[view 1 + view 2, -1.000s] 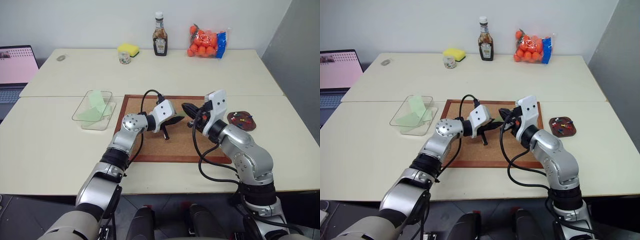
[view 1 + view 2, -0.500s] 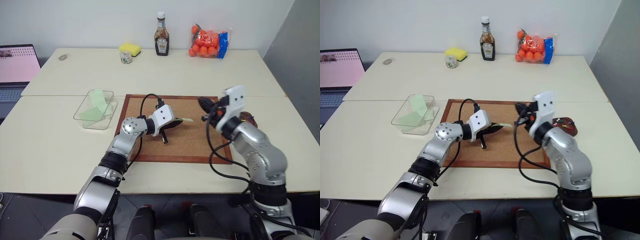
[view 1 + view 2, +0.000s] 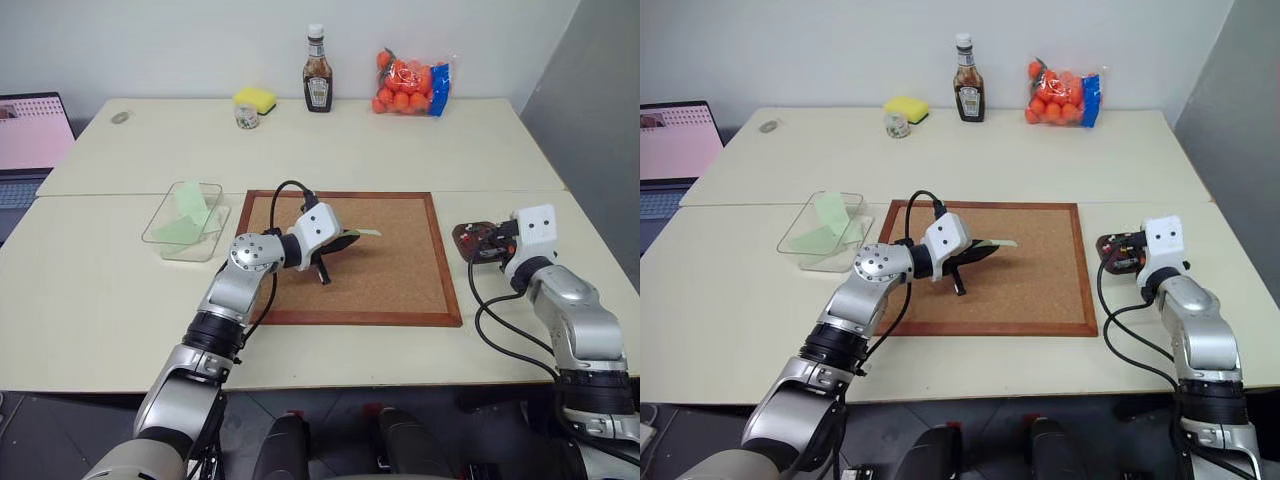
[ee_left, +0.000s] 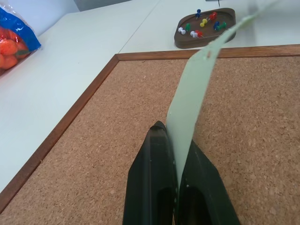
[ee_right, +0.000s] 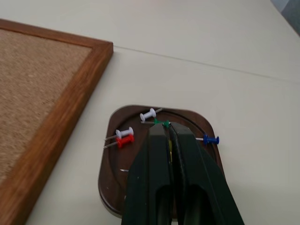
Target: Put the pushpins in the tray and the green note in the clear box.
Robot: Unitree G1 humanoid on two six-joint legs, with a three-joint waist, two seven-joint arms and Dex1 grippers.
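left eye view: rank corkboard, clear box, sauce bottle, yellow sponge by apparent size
1. corkboard, largest by far
2. clear box
3. sauce bottle
4. yellow sponge, smallest

The bottle and sponge stand at the far edge, so distance shrinks them; bottle versus box is unsure.

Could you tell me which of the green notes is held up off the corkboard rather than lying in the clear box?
The green note pinched in the left gripper; the others lie in the clear box.

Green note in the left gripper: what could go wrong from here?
1. The green note is pinched only at one edge by the left gripper, sticking out free over the corkboard; it may slip or bend on the way to the clear box.
2. The box already holds green slips, some leaning on its wall; the new one may catch there.
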